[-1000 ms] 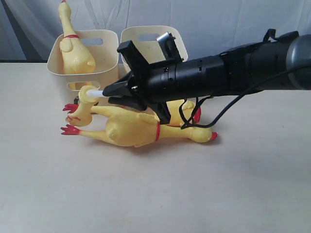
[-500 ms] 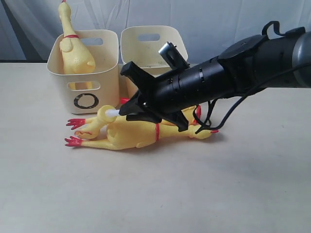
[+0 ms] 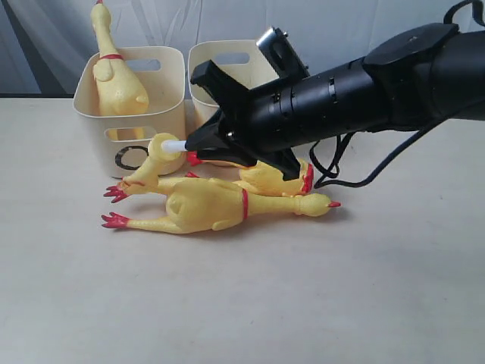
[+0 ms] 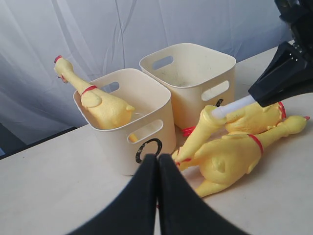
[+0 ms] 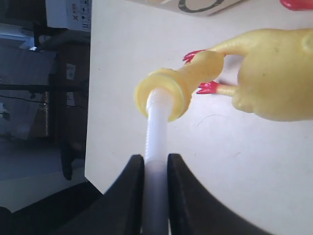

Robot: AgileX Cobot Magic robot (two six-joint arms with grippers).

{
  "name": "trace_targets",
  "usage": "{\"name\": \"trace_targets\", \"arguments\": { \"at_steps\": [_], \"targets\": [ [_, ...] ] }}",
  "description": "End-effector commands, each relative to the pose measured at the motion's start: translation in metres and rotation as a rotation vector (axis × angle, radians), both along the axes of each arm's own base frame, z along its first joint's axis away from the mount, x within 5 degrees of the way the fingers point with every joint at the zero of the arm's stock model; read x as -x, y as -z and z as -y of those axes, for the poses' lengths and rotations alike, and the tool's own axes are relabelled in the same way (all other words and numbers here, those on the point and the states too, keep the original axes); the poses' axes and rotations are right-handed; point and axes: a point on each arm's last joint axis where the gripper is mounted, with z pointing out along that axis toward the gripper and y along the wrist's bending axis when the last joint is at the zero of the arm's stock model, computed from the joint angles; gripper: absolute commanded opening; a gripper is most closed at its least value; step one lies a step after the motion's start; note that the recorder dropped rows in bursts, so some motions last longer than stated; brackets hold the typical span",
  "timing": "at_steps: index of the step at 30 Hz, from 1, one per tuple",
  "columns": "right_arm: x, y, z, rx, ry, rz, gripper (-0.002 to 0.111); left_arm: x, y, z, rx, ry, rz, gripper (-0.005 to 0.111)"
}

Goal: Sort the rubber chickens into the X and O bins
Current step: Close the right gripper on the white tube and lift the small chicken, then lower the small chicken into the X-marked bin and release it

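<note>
One rubber chicken [image 3: 115,85] stands head-up in the O bin [image 3: 168,114]. The X bin [image 3: 227,54] is beside it, its mark hidden by my right arm in the exterior view. Two rubber chickens lie on the table in front of the bins: the front one [image 3: 208,206] and another [image 3: 269,178] behind it. My right gripper [image 3: 188,145] is shut on a white tube [image 5: 157,125] that sticks out of a yellow flange [image 5: 164,90] at the end of a short, separate yellow piece, which is lifted above the table. My left gripper [image 4: 157,164] is shut with nothing in it, near the O bin [image 4: 146,147].
A pale curtain [image 3: 341,30] hangs behind the bins. The beige table [image 3: 303,303] extends wide in front of the chickens. The right arm's black cable [image 3: 356,178] droops over the table near the chickens' heads.
My right gripper, still shut on the white tube, dipped toward the table and to the right, then rose again. The short yellow piece on the tube followed and the two lying chickens shifted slightly.
</note>
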Motion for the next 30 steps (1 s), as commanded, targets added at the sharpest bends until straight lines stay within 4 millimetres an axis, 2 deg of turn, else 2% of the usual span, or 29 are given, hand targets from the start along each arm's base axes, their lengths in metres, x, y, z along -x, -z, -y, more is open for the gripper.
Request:
{"name": "trace_targets", "arguments": {
  "at_steps": [1,10,18,23,27,30],
  "targets": [
    [0.005,-0.021,0.005,-0.035,0.008,0.066,-0.001,0.001,0.000,0.000,0.014,0.003,0.013,0.000],
    [0.009,-0.055,0.012,-0.124,0.071,0.203,-0.001,0.001,0.000,0.000,0.014,0.003,0.013,0.000],
    [0.004,-0.069,0.017,-0.149,0.148,0.332,-0.001,0.001,0.000,0.000,0.014,0.003,0.013,0.000],
    [-0.010,-0.067,0.028,-0.024,0.278,0.461,-0.001,0.001,0.000,0.000,0.014,0.003,0.013,0.000],
    [-0.027,-0.057,0.046,0.208,0.436,0.574,-0.001,0.002,0.000,0.000,0.013,0.003,0.010,0.000],
    [-0.042,-0.045,0.041,0.314,0.415,0.631,-0.001,0.002,0.000,0.000,0.013,0.003,0.010,0.000]
  ]
}}
